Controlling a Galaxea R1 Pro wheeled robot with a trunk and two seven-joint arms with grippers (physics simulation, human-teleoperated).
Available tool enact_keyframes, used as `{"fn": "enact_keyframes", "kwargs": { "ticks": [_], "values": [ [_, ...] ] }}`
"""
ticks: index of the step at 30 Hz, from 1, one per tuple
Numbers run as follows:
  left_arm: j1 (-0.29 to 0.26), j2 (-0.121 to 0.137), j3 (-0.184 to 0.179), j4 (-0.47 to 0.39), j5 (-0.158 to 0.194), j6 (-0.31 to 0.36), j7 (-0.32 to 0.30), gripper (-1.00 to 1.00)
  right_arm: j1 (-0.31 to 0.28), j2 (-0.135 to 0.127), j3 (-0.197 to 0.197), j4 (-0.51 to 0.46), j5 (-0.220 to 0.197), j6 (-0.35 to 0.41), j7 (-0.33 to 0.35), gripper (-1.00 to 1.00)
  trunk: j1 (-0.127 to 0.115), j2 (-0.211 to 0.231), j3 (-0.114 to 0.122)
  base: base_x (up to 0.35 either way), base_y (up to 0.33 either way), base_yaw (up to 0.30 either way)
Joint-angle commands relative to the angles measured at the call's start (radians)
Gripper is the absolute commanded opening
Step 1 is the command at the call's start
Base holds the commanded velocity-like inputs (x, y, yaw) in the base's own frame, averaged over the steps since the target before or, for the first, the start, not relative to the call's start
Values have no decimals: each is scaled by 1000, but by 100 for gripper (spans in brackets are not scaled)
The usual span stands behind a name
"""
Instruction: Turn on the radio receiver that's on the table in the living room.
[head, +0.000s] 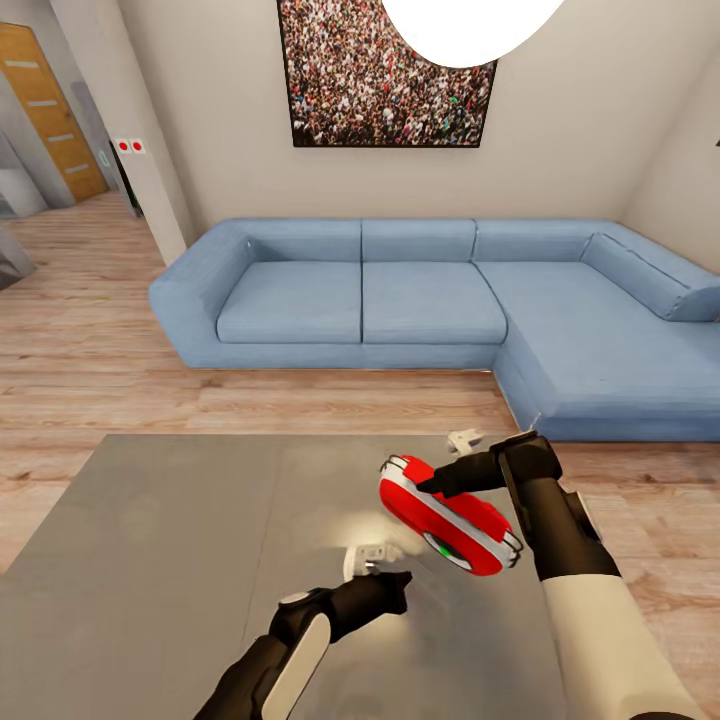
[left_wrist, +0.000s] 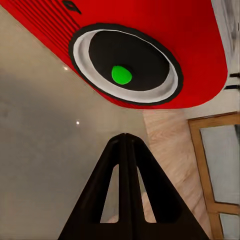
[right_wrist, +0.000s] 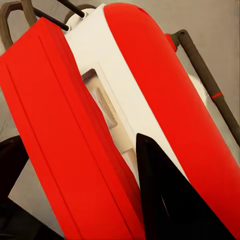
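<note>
Radio receiver (head: 450, 515) is held tilted above the grey table (head: 150, 560), clamped in the right gripper (head: 425, 487). Left wrist view reveals its dial's green dot (left_wrist: 121, 75); left gripper (left_wrist: 126, 145) fingers pressed together.

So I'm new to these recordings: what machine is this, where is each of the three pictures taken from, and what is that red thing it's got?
It is a simulated two-armed wheeled robot, steered by a person. The head view looks down from its head camera over both arms, across a grey table toward a blue sofa in a living room. The other two pictures come from cameras near each arm's end effector.

The red thing is a small radio receiver, held tilted above the table by the right end effector. The right wrist view shows its dark fingers on either side of the red and white body.

The left end effector, shut and holding nothing, sits just below the radio. Its wrist view looks at the round dial, where a green spot shows.
</note>
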Motion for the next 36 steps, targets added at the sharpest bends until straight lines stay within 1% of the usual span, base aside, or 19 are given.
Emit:
{"fn": "enact_keyframes", "kwargs": {
  "ticks": [1,2,4,7,10,11,14,18,20,21,23,26,29,30,31,36],
  "values": [
    [0,0,-3,0,-1,-1,-20,-100,0,0,-1,0,-5,4,-5,-100,0,0,0,0,0,0],
    [1,0,-3,-1,-5,-2,-52,-100,0,-1,-2,0,-5,4,-9,-100,0,0,0,0,0,0],
    [1,3,-3,-1,-10,-3,-77,-100,0,-4,-3,0,-4,4,-11,-100,0,0,0,0,0,0],
    [1,17,-2,-1,-16,-4,-104,-100,0,-26,-4,0,-6,4,-12,-100,0,0,0,0,0,0],
    [1,44,-2,-2,-17,-9,-116,-100,0,-44,-4,1,-8,4,-12,-100,0,0,0,0,0,0],
    [1,61,-1,-2,-17,-14,-130,-100,0,-49,-4,2,-10,4,-13,-100,0,0,0,0,0,0],
    [1,65,-2,-2,-17,-17,-144,-100,0,-50,-5,17,-12,4,-14,-100,0,0,0,0,0,0],
    [2,68,-3,-2,-17,-18,-151,-100,0,-51,-12,102,-14,4,-24,-100,0,0,0,0,0,0],
    [2,72,-3,-2,-18,-19,-153,-100,0,-51,-39,161,-15,4,-26,-100,0,0,0,0,0,0],
    [2,79,-4,-2,-18,-20,-154,-100,-1,-52,-86,211,-15,4,-26,-100,0,0,0,0,0,0],
    [2,90,-5,-2,-18,-22,-156,-100,-1,-58,-103,227,-17,4,-26,-100,0,0,0,0,0,0],
    [2,103,-5,-2,-20,-35,-181,-100,-1,-69,-111,236,-19,4,-26,-100,0,0,0,0,0,0],
    [2,127,-5,0,-37,-65,-227,-100,-2,-74,-114,240,-20,4,-25,-100,0,0,0,0,0,0],
    [2,144,-5,4,-56,-75,-250,-100,-1,-75,-114,242,-21,4,-25,-100,0,0,0,0,0,0],
    [2,150,-5,6,-66,-78,-256,-100,-1,-75,-115,242,-21,4,-26,-100,0,0,0,0,0,0],
    [2,160,-4,11,-100,-83,-266,-100,-1,-74,-116,242,-21,4,-26,-100,0,0,0,0,0,0]
  ]
}}
